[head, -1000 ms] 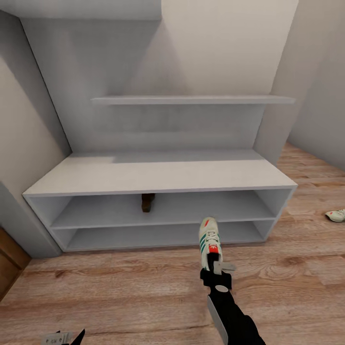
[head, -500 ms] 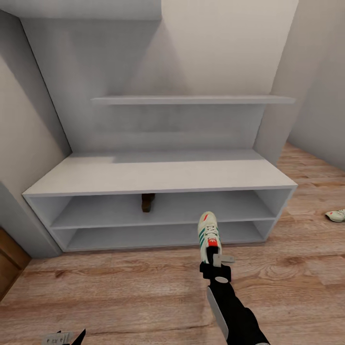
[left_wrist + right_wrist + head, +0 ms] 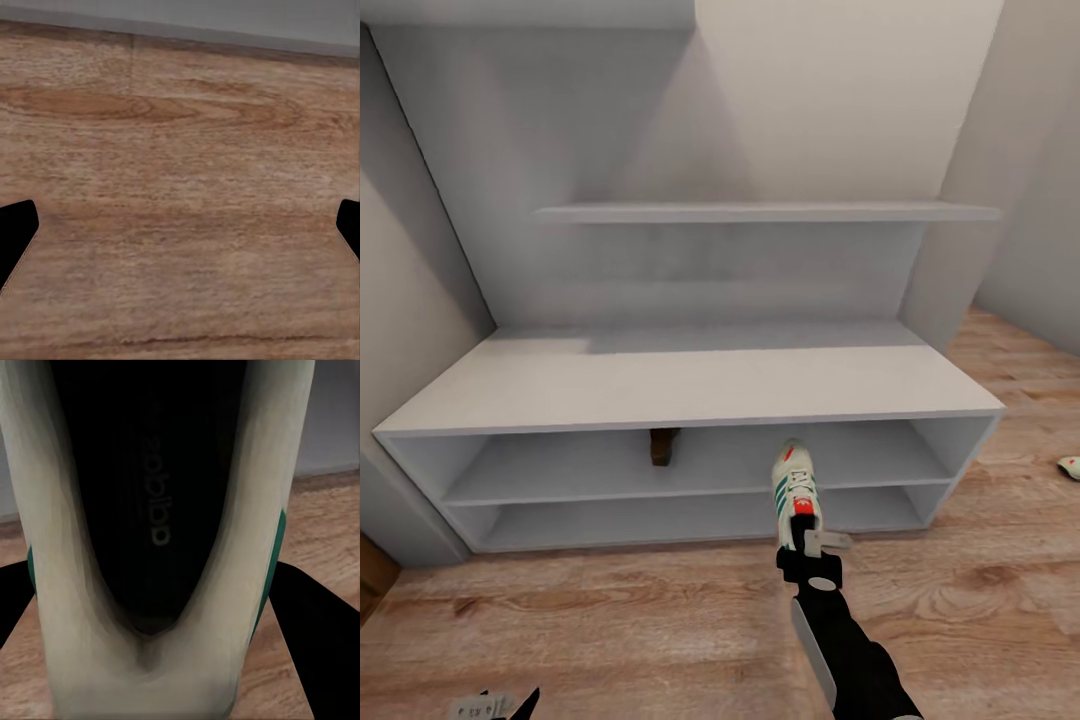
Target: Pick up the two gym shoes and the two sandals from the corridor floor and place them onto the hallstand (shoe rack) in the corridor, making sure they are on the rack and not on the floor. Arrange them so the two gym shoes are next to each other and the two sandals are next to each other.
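Note:
One gym shoe, white with green stripes and a red tongue patch, hangs toe-forward in front of the hallstand's shelf openings, with my right gripper shut on its heel. In the right wrist view its dark inside and white rim sit between the black fingers. A brown sandal stands on the hallstand's upper shelf tier, left of centre. The other gym shoe lies on the corridor floor at the far right edge. My left gripper is low at the left, open over bare planks.
A grey wall shelf hangs above the hallstand's flat top. Walls close in on both sides of the unit. A brown wooden edge shows at the lower left. Wood floor stretches between me and the hallstand.
The whole view has shifted closer to the hallstand, so the camera moved. My right gripper has lifted the gym shoe slightly up and forward toward the shelves.

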### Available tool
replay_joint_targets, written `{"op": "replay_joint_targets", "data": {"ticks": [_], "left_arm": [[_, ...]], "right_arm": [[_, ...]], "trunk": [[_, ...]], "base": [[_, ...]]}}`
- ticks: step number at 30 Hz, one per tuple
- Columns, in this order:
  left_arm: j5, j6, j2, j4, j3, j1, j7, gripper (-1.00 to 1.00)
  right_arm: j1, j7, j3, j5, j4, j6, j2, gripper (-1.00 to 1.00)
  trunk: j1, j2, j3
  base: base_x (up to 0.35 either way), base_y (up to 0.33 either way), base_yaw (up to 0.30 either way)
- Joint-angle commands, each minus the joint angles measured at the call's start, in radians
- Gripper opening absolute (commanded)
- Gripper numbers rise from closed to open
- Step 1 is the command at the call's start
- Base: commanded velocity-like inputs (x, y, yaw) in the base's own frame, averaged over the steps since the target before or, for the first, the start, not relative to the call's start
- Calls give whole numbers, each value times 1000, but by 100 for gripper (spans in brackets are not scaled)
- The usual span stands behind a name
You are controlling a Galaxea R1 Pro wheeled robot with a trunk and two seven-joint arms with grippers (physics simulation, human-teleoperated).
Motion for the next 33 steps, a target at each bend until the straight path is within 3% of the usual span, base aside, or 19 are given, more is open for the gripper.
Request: {"op": "replay_joint_targets", "data": {"ticks": [1, 14, 22, 33], "left_arm": [[3, 0, 0, 1, 5, -1, -9, 100], [2, 1, -1, 1, 3, -1, -9, 100], [2, 1, -2, 1, 4, -1, -9, 100], [2, 0, -1, 1, 4, -1, -9, 100]], "right_arm": [[0, -6, 2, -4, -2, 5, 0, -100], [-1, -6, 2, -4, -16, 12, 0, -100], [-2, -7, 12, -4, -54, 131, 0, -100], [-2, -7, 14, -4, -69, 164, 0, -100]], "trunk": [[0, 0, -1], [0, 0, -1], [0, 0, -1], [0, 0, -1]], "base": [[143, 0, 0], [33, 0, 0], [122, 0, 0], [86, 0, 0]]}}
